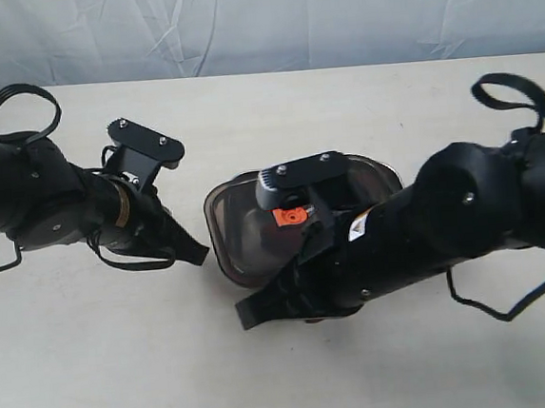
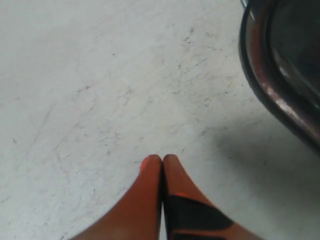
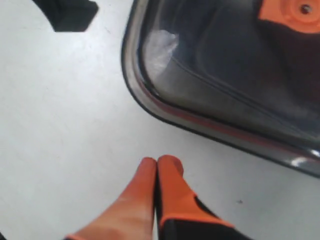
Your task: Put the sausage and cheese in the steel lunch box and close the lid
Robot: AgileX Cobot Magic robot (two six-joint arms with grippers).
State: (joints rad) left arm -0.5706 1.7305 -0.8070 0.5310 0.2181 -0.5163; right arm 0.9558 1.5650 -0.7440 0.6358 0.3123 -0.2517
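1. Exterior view: the lid lies flat in the middle of the counter with its orange tab facing up. It appears to cover the lunch box, of which only a bit of steel edge shows past the lid's far left edge. You see no sausage or cheese loose on the counter, so they are probably inside, though the dark lid hides them. The left hand sits just beside the lid's edge. The right hand reaches across the lid to its near corner.
2. Left wrist view: your left hand is clenched on nothing over bare counter, near the lid's rim but apart from it.
3. Right wrist view: your right hand is clenched and empty, just off the lid's corner. You cannot tell whether the lid is pressed fully home, and that is likely all that is left. Only the two crowded arms stand in the way.
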